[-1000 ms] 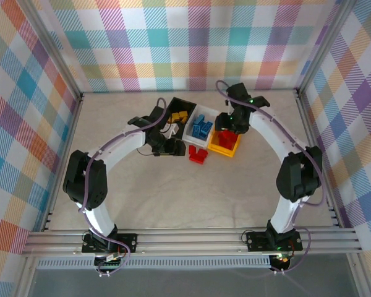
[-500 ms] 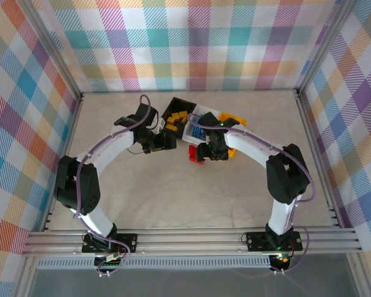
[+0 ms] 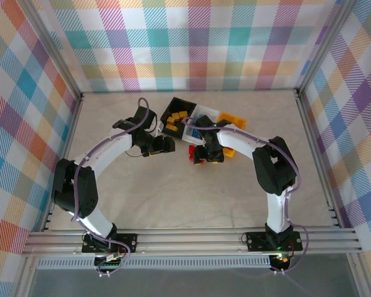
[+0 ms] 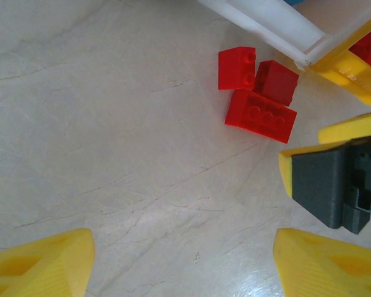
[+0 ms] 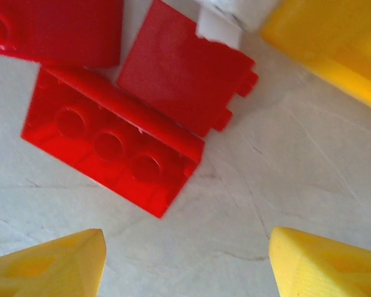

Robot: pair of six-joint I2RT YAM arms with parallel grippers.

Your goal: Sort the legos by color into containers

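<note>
three glossy red legos (image 5: 111,148) huddle touching on the matte, veined table (image 5: 284,204), hard-edged and studded, one tipped on its side. the white bin (image 5: 226,15) corner sits at their one o'clock, the yellow bin (image 5: 334,37) at two. the right gripper (image 5: 185,260) hovers spread wide and empty, and so does the left gripper (image 4: 185,260). closing here could pinch two bricks at once, or shove one against a bin wall.

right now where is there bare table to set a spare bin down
Bare table: the stretch between the two arms, nearer than the red legos, and the back left corner beside the black bin. Crowded: centre back, where the left claw and right claw hang open by the red legos.
</note>
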